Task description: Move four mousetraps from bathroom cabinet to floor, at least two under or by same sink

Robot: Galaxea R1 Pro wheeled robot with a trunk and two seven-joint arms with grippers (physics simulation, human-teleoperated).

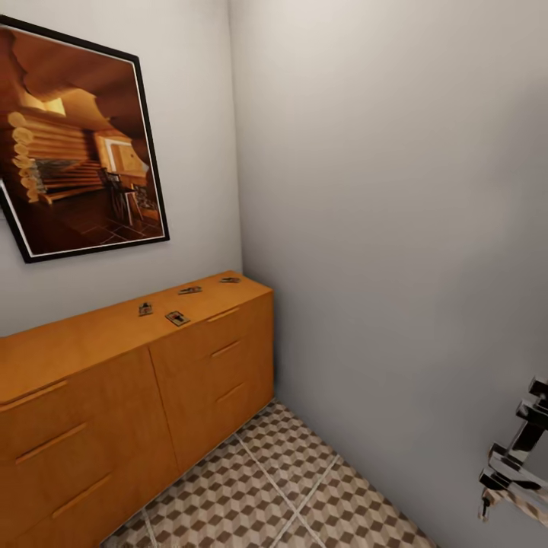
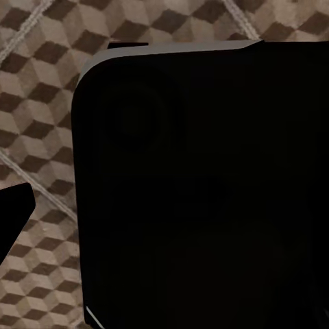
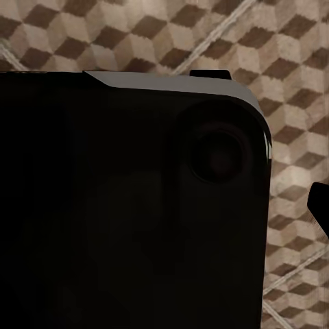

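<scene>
Sitting untouched: four mousetraps [image 1: 176,317] near the cabinet's [image 1: 114,396] far right end | floor [image 1: 259,487] waiting, nothing placed | right gripper [image 1: 514,464] beside the wall, grip unclear

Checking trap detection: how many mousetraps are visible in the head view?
4, all on the cabinet top toward its right end: one furthest left, one at the front edge, one behind it, one near the corner wall. None seem hidden.
</scene>
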